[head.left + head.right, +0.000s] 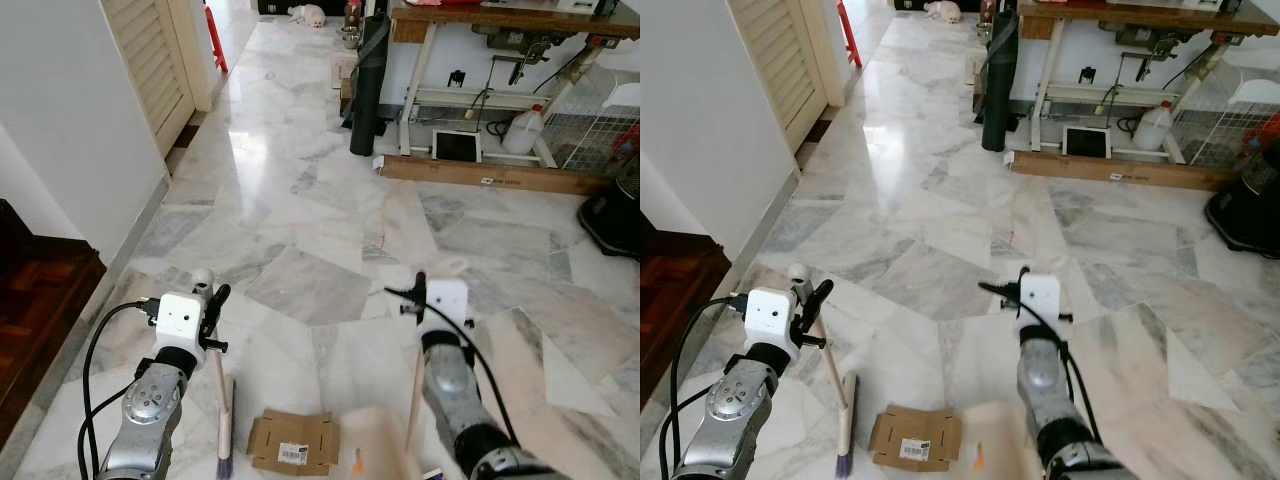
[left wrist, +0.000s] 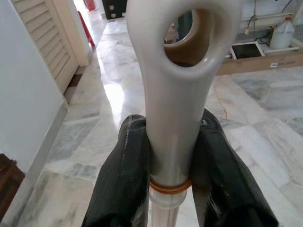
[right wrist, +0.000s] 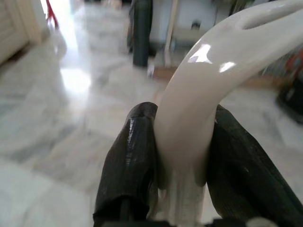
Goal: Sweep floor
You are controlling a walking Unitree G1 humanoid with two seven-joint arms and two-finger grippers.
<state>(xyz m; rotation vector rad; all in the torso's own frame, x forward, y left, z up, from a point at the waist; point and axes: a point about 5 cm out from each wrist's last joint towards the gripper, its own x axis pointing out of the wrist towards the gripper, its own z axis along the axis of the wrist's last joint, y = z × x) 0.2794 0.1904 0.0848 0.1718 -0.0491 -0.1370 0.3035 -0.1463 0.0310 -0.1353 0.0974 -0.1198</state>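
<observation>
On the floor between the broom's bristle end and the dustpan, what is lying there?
A flattened cardboard piece with a barcode label lies on the marble between the broom in the left hand and the dustpan held by the right hand, seen in both eye views.

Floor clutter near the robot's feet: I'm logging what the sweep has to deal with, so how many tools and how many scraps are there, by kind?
Brooms: 1, broom, top clamped by the left gripper.
Dustpans: 1, dustpan, handle clamped by the right gripper.
Flattened cardboard pieces: 1, cardboard piece.
Total: 3.
</observation>
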